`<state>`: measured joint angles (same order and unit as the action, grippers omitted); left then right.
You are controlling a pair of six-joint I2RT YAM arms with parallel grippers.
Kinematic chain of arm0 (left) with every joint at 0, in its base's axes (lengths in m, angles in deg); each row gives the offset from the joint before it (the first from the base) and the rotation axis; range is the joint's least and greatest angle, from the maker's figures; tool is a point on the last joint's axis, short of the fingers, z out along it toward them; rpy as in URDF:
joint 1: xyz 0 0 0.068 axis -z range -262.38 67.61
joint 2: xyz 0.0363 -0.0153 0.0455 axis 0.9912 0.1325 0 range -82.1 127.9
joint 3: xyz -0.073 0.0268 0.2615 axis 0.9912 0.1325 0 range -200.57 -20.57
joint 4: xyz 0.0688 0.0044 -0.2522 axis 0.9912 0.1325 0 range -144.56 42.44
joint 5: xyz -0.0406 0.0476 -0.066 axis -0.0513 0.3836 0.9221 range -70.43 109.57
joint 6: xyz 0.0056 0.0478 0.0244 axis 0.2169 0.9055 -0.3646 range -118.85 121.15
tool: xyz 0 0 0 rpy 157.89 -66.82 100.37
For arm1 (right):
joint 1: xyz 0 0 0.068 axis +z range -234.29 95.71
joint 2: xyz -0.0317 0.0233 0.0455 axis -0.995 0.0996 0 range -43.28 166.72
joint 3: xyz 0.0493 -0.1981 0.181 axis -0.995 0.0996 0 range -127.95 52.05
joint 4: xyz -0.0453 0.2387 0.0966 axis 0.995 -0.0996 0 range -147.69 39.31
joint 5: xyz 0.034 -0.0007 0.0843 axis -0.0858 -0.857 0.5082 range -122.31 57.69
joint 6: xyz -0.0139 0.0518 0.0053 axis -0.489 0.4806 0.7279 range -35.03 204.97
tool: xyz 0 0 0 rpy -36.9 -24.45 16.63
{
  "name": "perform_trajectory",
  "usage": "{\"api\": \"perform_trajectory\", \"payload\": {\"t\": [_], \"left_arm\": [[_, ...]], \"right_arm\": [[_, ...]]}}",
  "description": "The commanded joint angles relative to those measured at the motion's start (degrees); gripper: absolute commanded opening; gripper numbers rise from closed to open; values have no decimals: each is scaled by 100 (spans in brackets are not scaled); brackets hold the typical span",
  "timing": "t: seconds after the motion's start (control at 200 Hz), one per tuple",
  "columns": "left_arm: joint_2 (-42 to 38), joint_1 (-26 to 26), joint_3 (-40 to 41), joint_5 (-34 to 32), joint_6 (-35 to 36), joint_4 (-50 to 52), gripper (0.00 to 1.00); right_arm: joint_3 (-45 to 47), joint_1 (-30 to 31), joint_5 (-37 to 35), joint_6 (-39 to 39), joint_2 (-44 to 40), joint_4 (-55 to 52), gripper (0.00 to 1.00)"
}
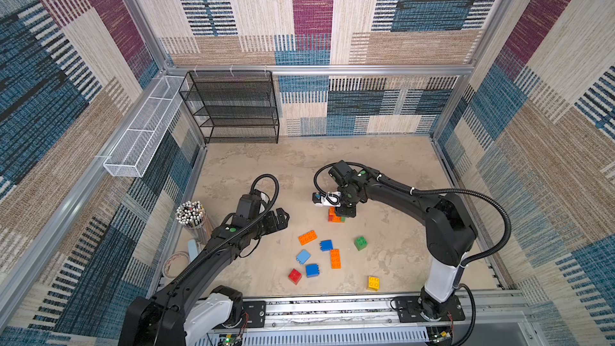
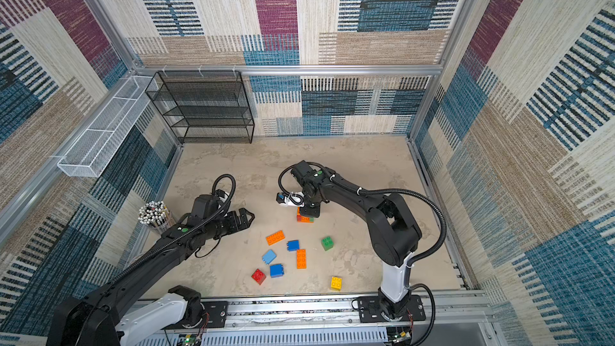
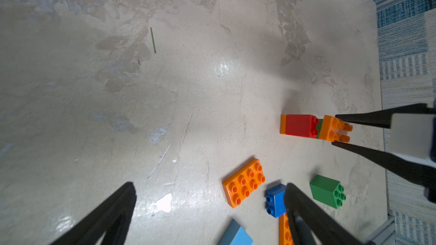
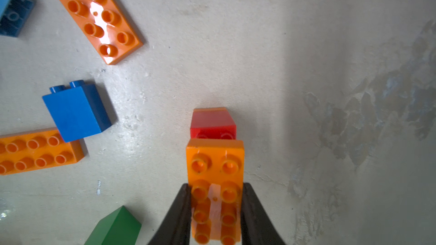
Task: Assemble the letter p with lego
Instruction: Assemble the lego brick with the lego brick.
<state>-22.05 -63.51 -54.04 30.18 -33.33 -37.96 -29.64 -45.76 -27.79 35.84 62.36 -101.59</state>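
Pinching the orange brick (image 4: 215, 159) on top of the stack (image 3: 298, 126) with the right pincer (image 4: 215, 186), hovering the left pincer (image 3: 210, 186) spread wide above the tabletop (image 3: 165, 90).

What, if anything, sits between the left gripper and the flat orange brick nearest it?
Nothing visible: only bare table lies between the open left gripper and that orange brick; the blue brick lies beyond it.

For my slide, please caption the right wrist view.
Right hand holds an orange brick over a red brick.

Red brick (image 4: 213, 123) — orange brick (image 4: 215, 161).
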Motion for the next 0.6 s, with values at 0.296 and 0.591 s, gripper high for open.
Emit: {"api": "perform_trajectory", "payload": {"t": [0.296, 0.591], "left_arm": [[2, -3, 48, -6, 80, -118, 99], [7, -9, 69, 19, 64, -135, 99]], "right_arm": [[-4, -7, 12, -106, 208, 2, 13], [-258, -91, 283, -14, 257, -304, 17]]}}
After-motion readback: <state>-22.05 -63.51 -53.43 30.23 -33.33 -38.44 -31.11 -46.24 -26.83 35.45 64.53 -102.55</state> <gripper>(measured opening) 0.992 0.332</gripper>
